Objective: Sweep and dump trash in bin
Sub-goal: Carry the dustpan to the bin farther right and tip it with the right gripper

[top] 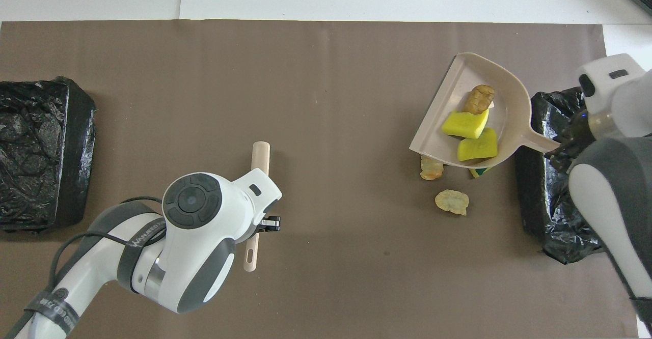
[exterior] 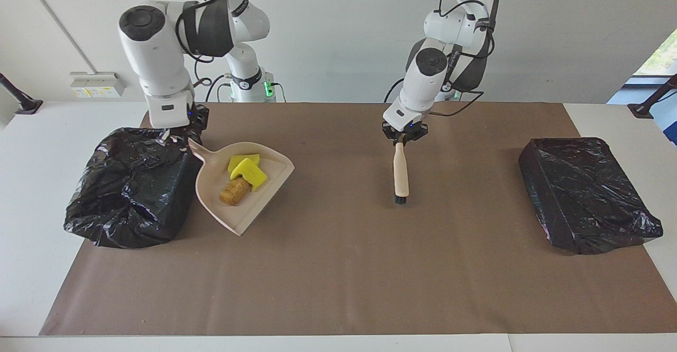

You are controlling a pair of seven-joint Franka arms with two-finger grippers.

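Dump step in hand: right gripper, fingers shut on handle of pink plastic dustpan, holds it w/ yellow sponge scraps & brown bread chunk beside crumpled black bag-lined bin; left gripper, fingers clamped on wooden-handled brush, waits over worktop; next: lift pan over bin, tip

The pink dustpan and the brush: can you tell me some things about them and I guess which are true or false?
1. The right tool holds the dustpan by its handle, raised beside the bin at the right arm's end of the table. True.
2. The dustpan is empty. False: two yellow sponge pieces and a brown chunk lie in it.
3. The left tool holds the brush with its bristles pointing down. True.
4. All the trash is gone from the table. False: a tan chunk and other scraps lie on the brown mat.
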